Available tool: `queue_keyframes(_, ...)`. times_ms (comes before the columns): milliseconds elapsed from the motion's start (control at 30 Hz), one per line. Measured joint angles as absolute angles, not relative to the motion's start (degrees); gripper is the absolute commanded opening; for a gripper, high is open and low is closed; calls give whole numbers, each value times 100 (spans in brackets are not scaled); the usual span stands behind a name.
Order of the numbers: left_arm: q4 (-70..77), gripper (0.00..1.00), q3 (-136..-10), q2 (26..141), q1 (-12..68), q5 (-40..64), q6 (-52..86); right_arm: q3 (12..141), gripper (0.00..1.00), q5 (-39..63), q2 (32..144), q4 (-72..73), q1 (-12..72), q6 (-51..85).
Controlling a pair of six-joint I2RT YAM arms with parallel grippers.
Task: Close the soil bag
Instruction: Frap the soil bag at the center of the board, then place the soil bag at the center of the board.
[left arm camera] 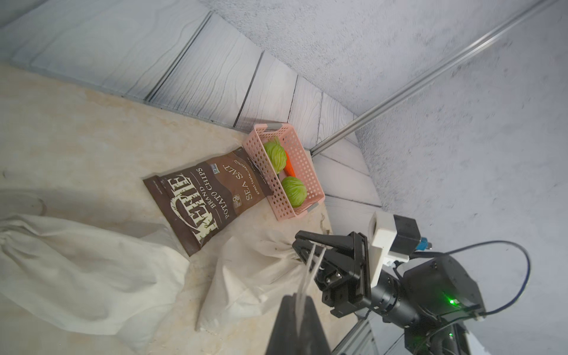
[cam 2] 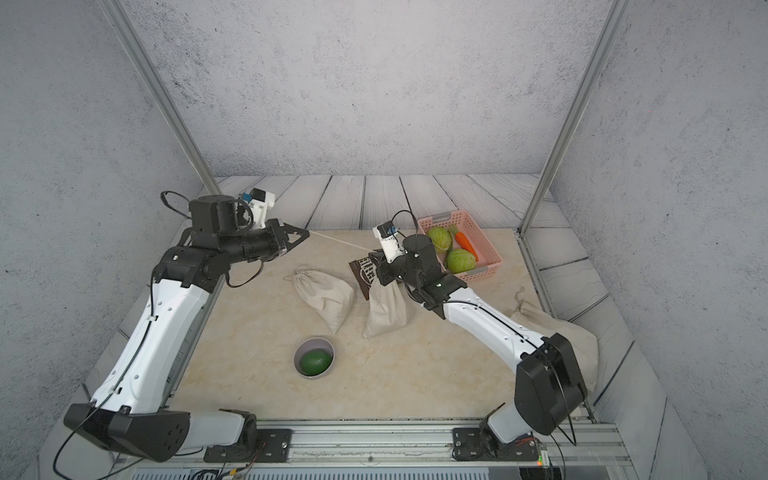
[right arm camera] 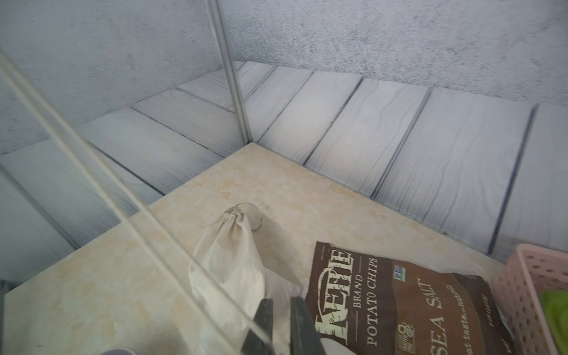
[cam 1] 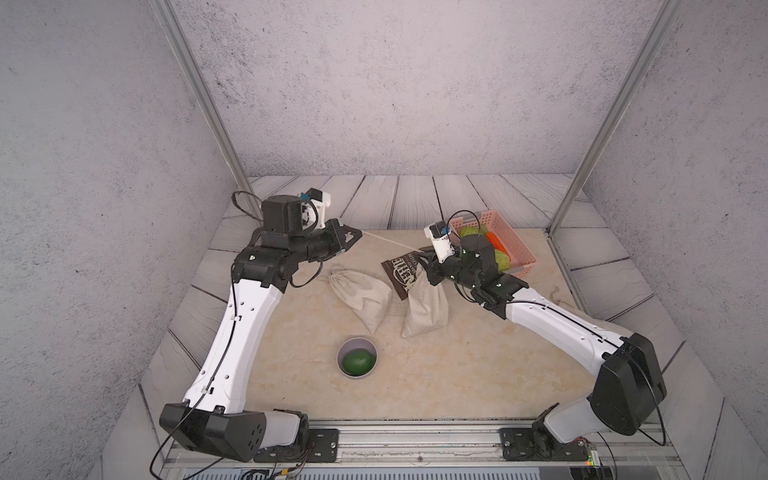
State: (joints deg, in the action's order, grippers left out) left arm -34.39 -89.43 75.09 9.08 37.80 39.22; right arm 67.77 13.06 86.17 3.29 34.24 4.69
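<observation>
soil bag (cam 1: 426, 309), mid-table against chips bag (cam 1: 401, 274): with cord (cam 1: 386, 242) pinched taut in left gripper (cam 1: 356, 234), pull straight along the cord line, brace the neck with right gripper (left arm camera: 300, 246) (jaws narrow, grip on cloth unclear), stop at a fully puckered mouth.

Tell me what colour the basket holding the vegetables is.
Pink, with small holes all over the walls of the basket. The left wrist view shows it best.

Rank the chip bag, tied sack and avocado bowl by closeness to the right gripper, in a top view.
From the right gripper:
1. Chip bag, right beside it.
2. Tied sack, mid-table, toward the left arm.
3. Avocado bowl, toward the robot's base.
</observation>
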Motion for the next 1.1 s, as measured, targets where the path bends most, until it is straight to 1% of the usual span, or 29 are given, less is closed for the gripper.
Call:
queue_keyframes(67,-3100,0,-8508,7413,766,3907,4104,6827,20,1522,8604,167,3413,427)
queue_keyframes(133,-2637,0,-8018,7338,659,3918,4241,6952,28,1671,8628,-301,3336,410)
queue_keyframes(233,-1979,0,-7238,7236,471,3603,4335,7264,45,1776,8680,-1140,3079,423)
queue_keyframes(300,-1496,0,-6683,7227,202,3017,4335,7358,62,1741,8650,-1835,2786,473)
queue_keyframes(433,-1041,0,-6066,7616,-25,2237,4248,7365,81,1678,8423,-2714,2443,482)
queue_keyframes(567,-934,0,-5951,8536,-21,1787,4077,7269,94,1245,7940,-3282,2154,615)
queue_keyframes(633,-921,2,-5916,8914,-21,1546,3962,7072,98,808,7732,-3448,1785,792)
queue_keyframes(667,-934,14,-5894,9056,-23,1396,3885,6938,99,537,7677,-3498,1557,871)
queue_keyframes(733,-1004,41,-5874,9205,-25,1055,3747,6587,99,-134,7673,-3586,1087,1114)
queue_keyframes(767,-1037,54,-5872,9223,-25,895,3638,6416,99,-482,7721,-3640,897,1223)
queue_keyframes(800,-1072,65,-5872,9223,-27,716,3533,6237,99,-832,7802,-3693,707,1380)
queue_keyframes(833,-1096,73,-5872,9192,-27,541,3430,6106,99,-1129,7900,-3756,561,1509)
queue_keyframes(867,-1131,78,-5872,9153,-27,375,3341,6005,99,-1358,8012,-3804,434,1623)
queue_keyframes(1000,-1262,91,-5872,8796,-27,-49,2971,5902,99,-2051,8394,-3846,-64,2003)
queue_keyframes(1033,-1275,99,-5872,8643,-25,-110,2873,5902,99,-2123,8460,-3791,-207,2062)
queue_keyframes(1100,-1267,99,-5872,8307,-5,-200,2681,5924,99,-2167,8639,-3656,-539,2143)
